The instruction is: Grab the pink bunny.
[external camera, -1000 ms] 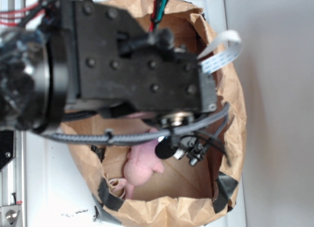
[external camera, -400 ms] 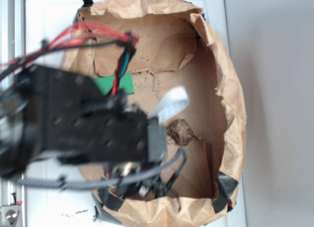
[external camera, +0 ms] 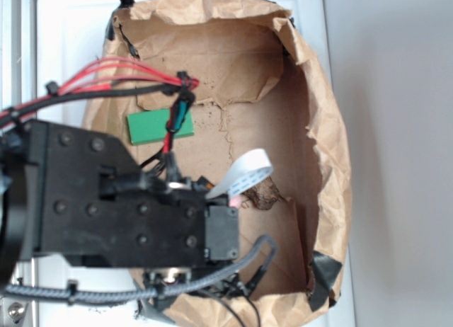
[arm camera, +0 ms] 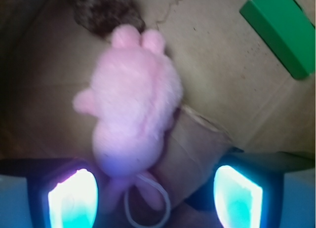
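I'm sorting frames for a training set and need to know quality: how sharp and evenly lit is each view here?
Exterior view: the paper bag is fairly sharp and evenly lit, but the arm close to the lens is soft. Wrist view: the pink bunny is blurred and slightly overexposed, the green block soft, and the open claw fingertips glow washed-out cyan-white.

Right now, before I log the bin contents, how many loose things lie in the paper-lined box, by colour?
Pink: 1, the pink bunny
Green: 1, the green block
Brown: 1, the lumpy brown object
Total: 3
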Tool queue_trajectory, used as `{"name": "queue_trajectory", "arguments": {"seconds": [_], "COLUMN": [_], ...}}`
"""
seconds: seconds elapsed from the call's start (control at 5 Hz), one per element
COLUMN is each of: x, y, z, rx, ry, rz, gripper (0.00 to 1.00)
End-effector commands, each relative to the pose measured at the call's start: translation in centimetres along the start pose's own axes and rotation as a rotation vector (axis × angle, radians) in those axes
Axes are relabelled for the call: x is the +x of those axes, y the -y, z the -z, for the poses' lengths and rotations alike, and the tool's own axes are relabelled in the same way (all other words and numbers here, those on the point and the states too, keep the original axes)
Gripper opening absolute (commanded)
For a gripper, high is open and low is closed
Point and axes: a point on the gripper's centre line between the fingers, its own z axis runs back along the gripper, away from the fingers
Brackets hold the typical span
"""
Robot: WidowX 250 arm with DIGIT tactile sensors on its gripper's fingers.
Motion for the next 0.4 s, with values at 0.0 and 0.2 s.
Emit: {"name": "queue_trajectory", "arguments": {"seconds": [0.0, 0.2], "x": [2.5, 2.4], "y": [0.6, -0.3], "z": [2.5, 4.4], "rx": [0.08, 0.148], "ry": [0.067, 0.082], "rz": [0.003, 0.026], "gripper": [1.0, 1.0]}}
